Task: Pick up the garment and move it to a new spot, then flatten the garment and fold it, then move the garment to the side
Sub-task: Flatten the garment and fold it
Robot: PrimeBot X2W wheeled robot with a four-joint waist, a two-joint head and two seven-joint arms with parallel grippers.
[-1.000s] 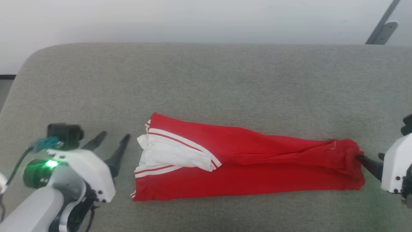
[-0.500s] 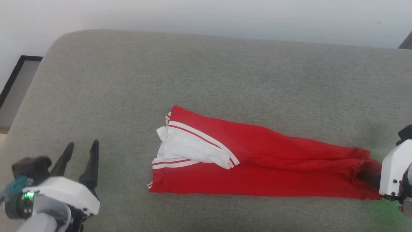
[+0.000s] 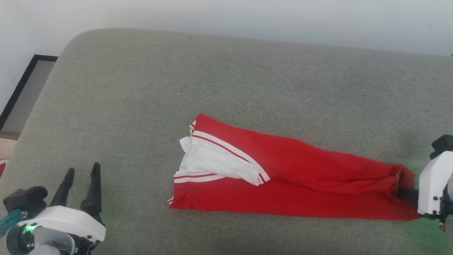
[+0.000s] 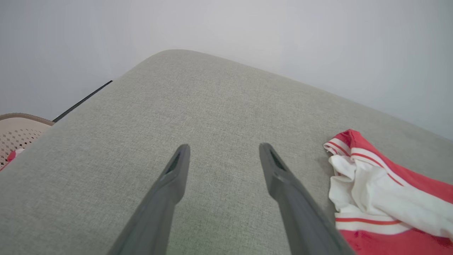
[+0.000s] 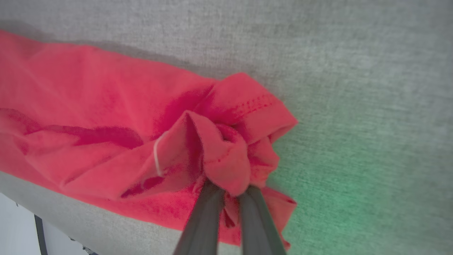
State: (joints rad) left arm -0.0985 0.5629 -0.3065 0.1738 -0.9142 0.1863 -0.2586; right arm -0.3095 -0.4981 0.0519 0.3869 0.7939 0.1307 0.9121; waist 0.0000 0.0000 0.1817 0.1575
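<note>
The garment [image 3: 283, 184] looks folded lengthwise; moving it aside remains.
My right gripper [image 5: 231, 193] clamps its bunched end; my left gripper [image 4: 223, 150] hangs spread, well apart from it.

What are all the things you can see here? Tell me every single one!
garment: one, bright red with white lining and striped hems, stretched out on the cushion
cushion: one, grey fabric, under the garment
basket: one, beige with holes, past the cushion's edge
framed panel: one, black-edged, beside the cushion's left corner
left gripper: one, dark fingers, open, over bare cushion left of the garment
right gripper: one, dark fingers, shut on the garment's right end
</note>
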